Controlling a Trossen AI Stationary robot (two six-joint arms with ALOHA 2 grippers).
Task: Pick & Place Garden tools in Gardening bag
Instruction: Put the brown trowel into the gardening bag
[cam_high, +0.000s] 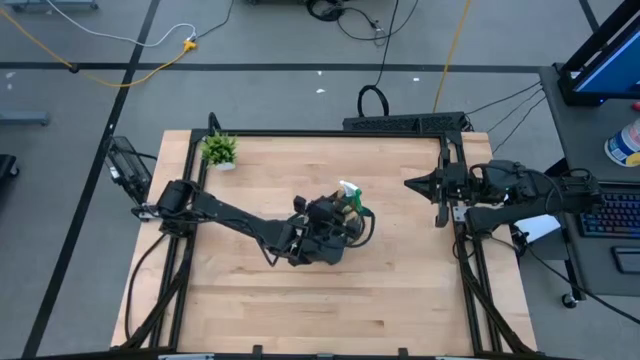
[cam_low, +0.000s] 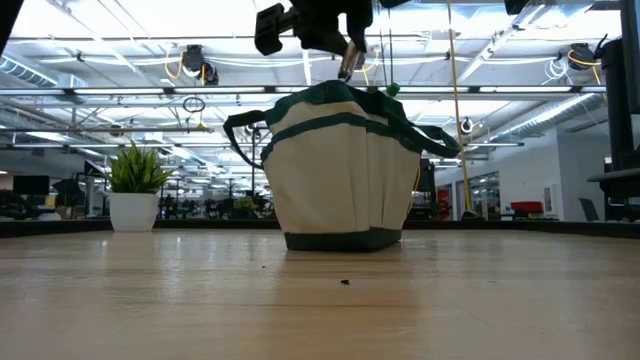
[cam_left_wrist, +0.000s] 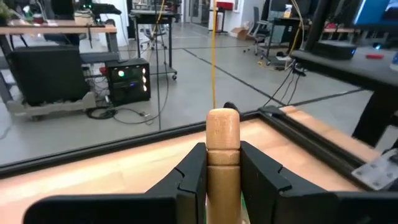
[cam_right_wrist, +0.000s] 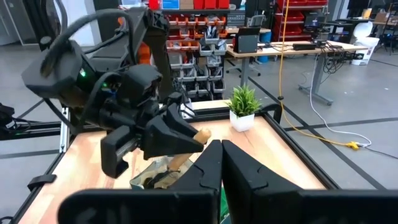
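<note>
The beige gardening bag with green trim stands on its base at the table's middle, with tools inside. A green and white spray bottle sticks out at its far side. My left gripper is just above the bag's mouth, shut on a wooden-handled tool. My right gripper waits at the table's right side, shut and empty; its fingers lie together. My left gripper pinches the tool's wooden handle between its two fingers, one on each side. The handle stands upright across the fingers, and its rounded free end sticks up above the fingertips. The tool is clear of the table, above the bag; its metal end is hidden.
A small green potted plant stands at the table's far left corner. Black frame rails run along the table's edges. Bare wood lies near and to the left of the bag.
</note>
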